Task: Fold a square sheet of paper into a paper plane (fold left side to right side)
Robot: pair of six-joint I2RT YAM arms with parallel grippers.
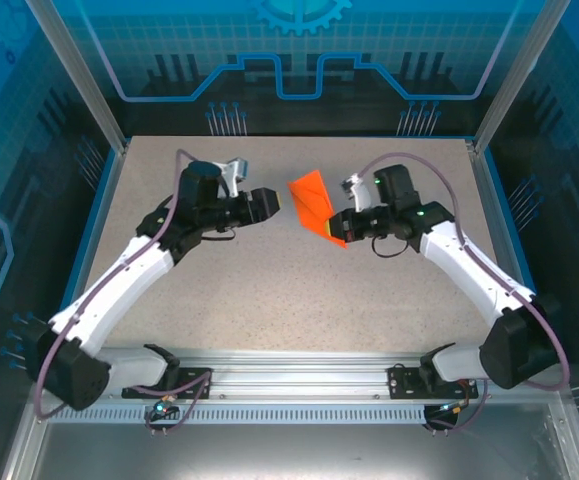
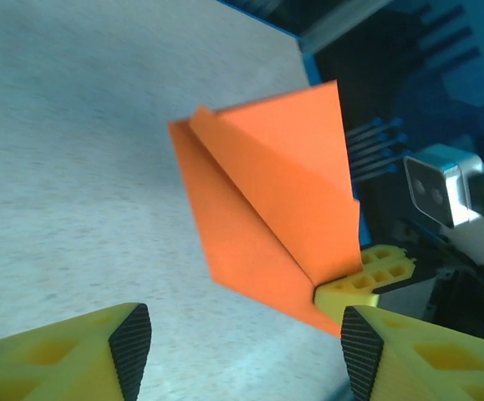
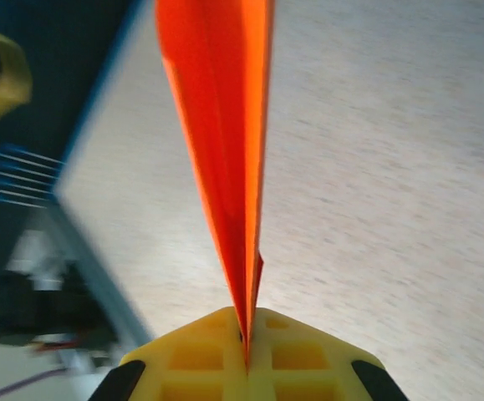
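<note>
No legible text or markings

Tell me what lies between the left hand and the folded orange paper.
Nothing: the top view shows bare speckled beige tabletop between left hand and folded orange-red paper.

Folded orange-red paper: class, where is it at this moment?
In the top view, the folded orange-red paper is held near the table's middle, its near tip pinched in the right fingers, with the open left fingers just left of it.

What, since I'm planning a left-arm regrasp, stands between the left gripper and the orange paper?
Nothing visible. The open left gripper faces the paper directly; the right gripper pinches one corner.
</note>
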